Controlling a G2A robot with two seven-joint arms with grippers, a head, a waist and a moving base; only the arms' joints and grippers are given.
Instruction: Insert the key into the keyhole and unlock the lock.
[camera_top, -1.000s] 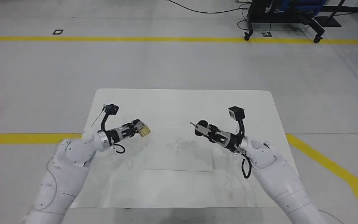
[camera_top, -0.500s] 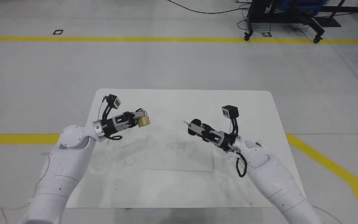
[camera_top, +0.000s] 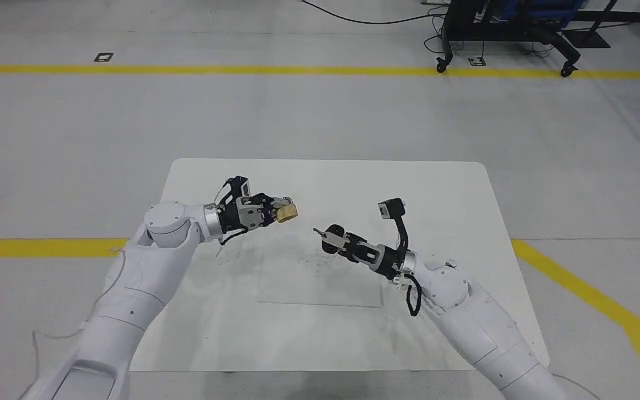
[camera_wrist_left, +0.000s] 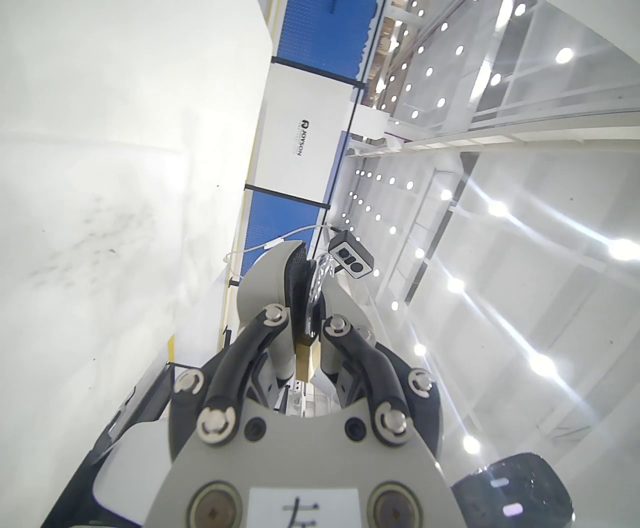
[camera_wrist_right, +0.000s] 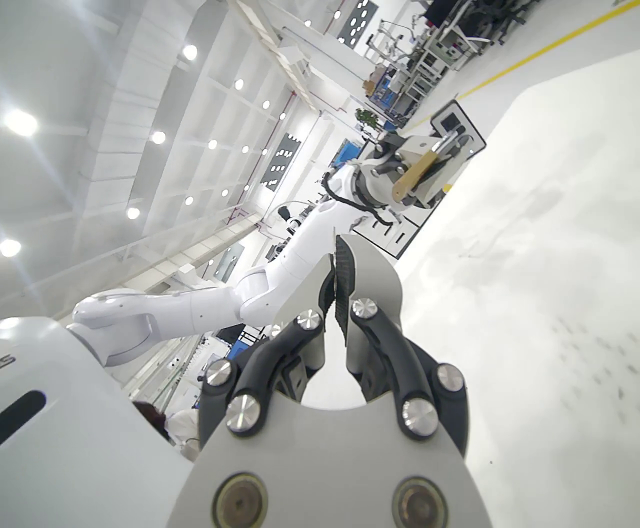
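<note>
Above the white table (camera_top: 440, 190), the left gripper (camera_top: 272, 212) clamps the brass lock (camera_top: 288, 211) and the right gripper (camera_top: 333, 238) pinches the key (camera_top: 320, 232) nearby, so the key should be aimed straight at the lock's end face before pushing in.

lock (camera_top: 287, 211) carried inward, key (camera_top: 321, 233) nearer — gap narrowed

A white rectangular table with rounded corners (camera_top: 440, 190) stands on a pale grey floor (camera_top: 300, 110), with a patch of dark scuff marks (camera_top: 322, 262) near its middle. Two yellow floor lines run crosswise, one beyond the table (camera_top: 250, 69) and one passing under it (camera_top: 60, 246). A black wheeled frame (camera_top: 505, 35) stands at the far right, with a black cable (camera_top: 360, 18) beside it.
</note>
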